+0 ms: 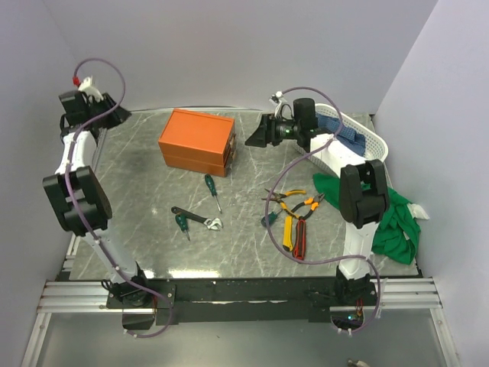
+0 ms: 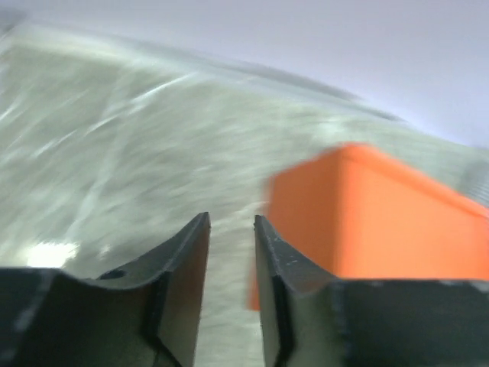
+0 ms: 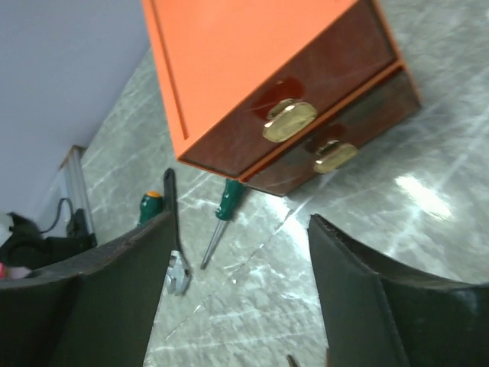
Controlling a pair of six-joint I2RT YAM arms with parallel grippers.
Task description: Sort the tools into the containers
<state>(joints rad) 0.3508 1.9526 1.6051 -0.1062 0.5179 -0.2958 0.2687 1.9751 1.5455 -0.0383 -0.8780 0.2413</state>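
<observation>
The orange container (image 1: 197,141) stands at the back middle of the table; the right wrist view shows two drawers with brass knobs (image 3: 290,121) on its front. The tools lie in front of it: a green-handled screwdriver (image 1: 212,191), a black wrench (image 1: 195,217), a short green screwdriver (image 1: 183,225), pliers (image 1: 296,203) and two utility knives (image 1: 294,235). My right gripper (image 1: 249,138) hovers just right of the box, open and empty (image 3: 241,222). My left gripper (image 1: 114,107) is raised at the back left, its jaws slightly apart and empty (image 2: 231,222), and its view shows the box (image 2: 382,222) ahead to the right.
A white basket (image 1: 376,138) with a blue cloth (image 1: 336,122) sits at the back right. A green cloth (image 1: 396,222) lies at the right edge beside the right arm. Grey walls close in the back and both sides.
</observation>
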